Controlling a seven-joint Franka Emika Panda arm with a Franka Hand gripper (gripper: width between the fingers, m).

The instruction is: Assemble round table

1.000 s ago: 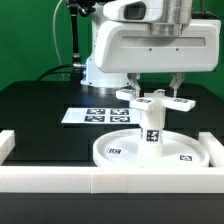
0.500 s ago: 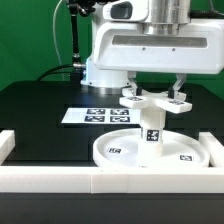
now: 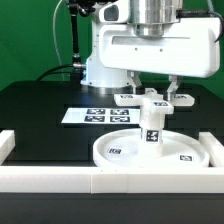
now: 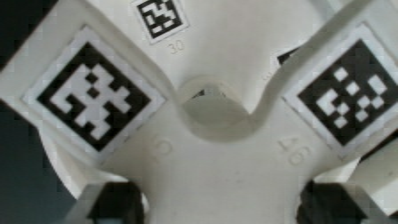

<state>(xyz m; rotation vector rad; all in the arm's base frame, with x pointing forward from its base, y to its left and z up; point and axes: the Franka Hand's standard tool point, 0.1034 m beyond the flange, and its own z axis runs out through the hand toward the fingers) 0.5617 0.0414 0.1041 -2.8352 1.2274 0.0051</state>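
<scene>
On the table, inside the white rail, I see the round disc with the post standing upright on it. Above the post, my tool is pinching the cross-shaped piece; its tagged arms fill the wrist view.

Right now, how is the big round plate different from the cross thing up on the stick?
The round disc lies flat on the table; the cross-shaped piece sits up on the post, in the gripper. The disc is a wide rimmed circle; the cross has arms and looks smaller. Both are white with black-and-white tags.
</scene>
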